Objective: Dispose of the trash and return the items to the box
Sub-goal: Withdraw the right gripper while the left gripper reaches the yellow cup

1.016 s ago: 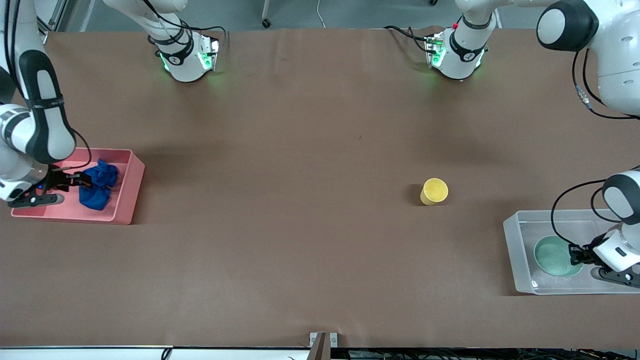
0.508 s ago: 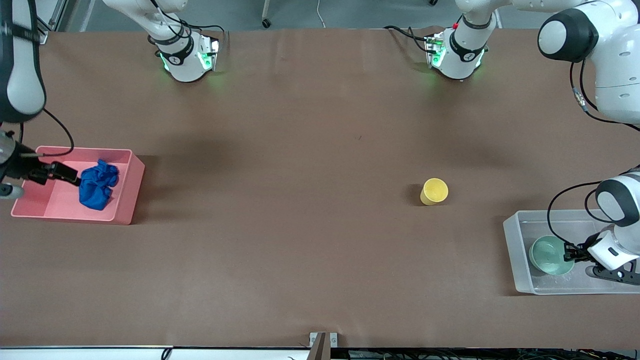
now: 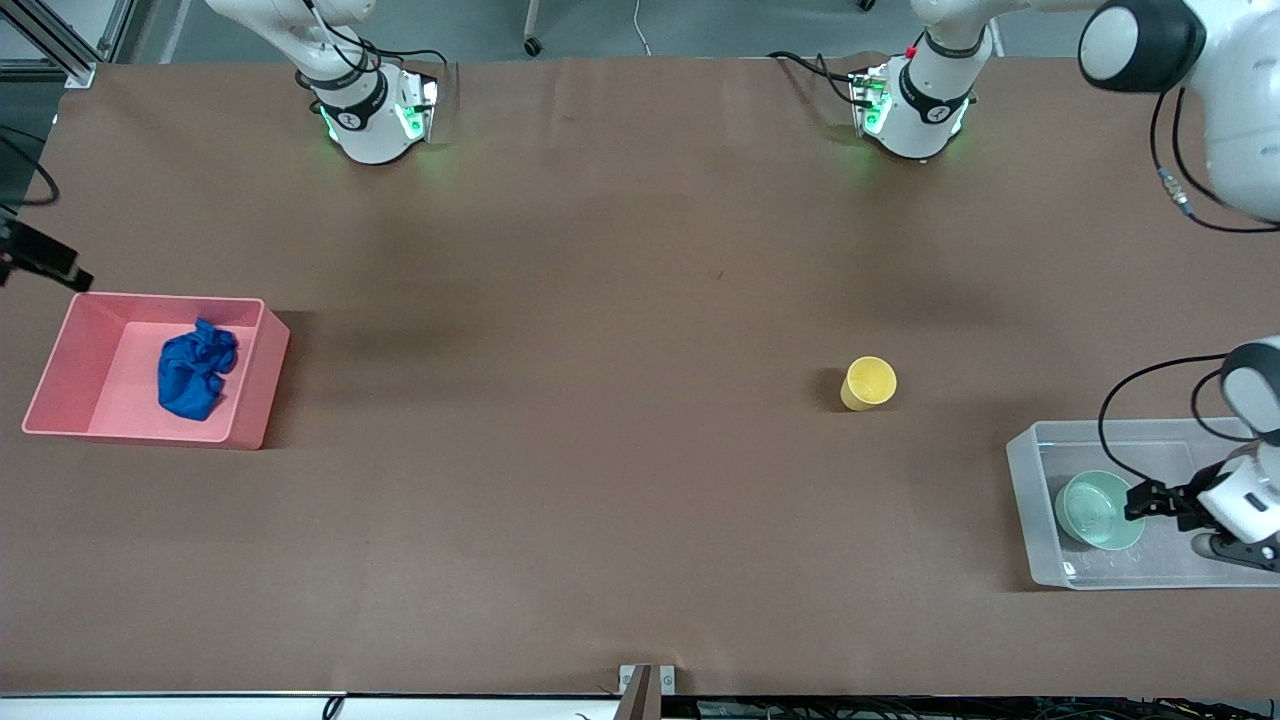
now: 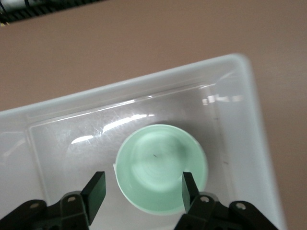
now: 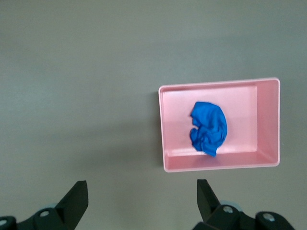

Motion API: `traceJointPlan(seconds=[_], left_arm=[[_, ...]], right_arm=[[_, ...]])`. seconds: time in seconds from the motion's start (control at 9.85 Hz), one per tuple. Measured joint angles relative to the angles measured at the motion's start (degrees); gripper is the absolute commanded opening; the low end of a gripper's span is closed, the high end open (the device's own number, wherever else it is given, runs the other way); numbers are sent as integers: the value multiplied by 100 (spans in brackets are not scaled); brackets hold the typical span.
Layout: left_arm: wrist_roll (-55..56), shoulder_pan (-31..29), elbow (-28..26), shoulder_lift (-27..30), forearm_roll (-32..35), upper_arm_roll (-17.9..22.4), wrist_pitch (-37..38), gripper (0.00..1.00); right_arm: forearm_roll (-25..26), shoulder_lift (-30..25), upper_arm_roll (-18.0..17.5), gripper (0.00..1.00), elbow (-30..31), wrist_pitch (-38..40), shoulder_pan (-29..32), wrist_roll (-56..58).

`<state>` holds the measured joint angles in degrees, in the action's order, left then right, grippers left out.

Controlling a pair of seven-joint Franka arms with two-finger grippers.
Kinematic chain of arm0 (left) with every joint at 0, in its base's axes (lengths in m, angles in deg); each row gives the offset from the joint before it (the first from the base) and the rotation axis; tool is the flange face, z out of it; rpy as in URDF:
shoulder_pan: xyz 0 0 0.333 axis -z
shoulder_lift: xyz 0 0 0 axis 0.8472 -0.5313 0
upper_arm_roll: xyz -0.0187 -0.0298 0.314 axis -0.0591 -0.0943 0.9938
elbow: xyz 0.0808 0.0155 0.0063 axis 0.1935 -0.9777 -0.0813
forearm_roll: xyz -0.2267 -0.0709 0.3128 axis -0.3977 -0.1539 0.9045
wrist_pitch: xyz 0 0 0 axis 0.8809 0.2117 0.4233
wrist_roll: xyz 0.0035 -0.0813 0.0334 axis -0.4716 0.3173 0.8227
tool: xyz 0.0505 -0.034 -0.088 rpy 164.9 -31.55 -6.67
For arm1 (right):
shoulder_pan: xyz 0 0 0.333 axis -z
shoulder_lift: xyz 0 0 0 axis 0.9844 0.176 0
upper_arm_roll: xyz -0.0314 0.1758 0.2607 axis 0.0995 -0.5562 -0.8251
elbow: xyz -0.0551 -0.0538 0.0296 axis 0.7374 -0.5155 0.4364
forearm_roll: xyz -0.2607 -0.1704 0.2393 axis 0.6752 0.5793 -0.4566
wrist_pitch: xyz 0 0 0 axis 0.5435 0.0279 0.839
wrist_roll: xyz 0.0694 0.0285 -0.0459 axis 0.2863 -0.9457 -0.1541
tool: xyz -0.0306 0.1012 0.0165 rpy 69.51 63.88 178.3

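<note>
Lower right: my left gripper (image 3: pixel 1140 500), fingers apart, has released the bowl (image 3: pixel 1095 510) into the box (image 3: pixel 1030 500). My right gripper (image 5: pixel 141 196), fingers apart, has lifted away; the trash (image 3: pixel 195 368) lies in the pink bin (image 3: pixel 60 370).

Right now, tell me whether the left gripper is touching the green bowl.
Apart. In the left wrist view the left gripper hangs open above the green bowl, which sits in the clear box; its fingers straddle the rim without contact.
</note>
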<state>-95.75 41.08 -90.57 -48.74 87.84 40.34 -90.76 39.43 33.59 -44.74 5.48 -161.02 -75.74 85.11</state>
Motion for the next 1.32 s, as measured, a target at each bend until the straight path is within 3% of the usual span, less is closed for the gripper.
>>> traceJointPlan(seconds=[0.3, 0.61, 0.81, 1.02, 1.32], left_arm=[[443, 51, -423, 1141, 0, -364, 973, 91], [1146, 45, -2030, 2404, 0, -796, 885, 99], [1792, 51, -3283, 3055, 0, -1213, 253, 100], [2404, 59, -4211, 3191, -1, -1699, -539, 100], [2612, 72, -5073, 2938, -1, -2120, -1637, 100]], right_arm=[[4, -49, -44, 100, -206, 291, 6, -257], [219, -177, -147, 100, 41, 66, 7, -259], [298, -227, -207, 100, 53, 42, 4, -259], [302, -261, -212, 100, 51, 41, 5, -259], [304, -262, -213, 100, 51, 40, 7, -260]])
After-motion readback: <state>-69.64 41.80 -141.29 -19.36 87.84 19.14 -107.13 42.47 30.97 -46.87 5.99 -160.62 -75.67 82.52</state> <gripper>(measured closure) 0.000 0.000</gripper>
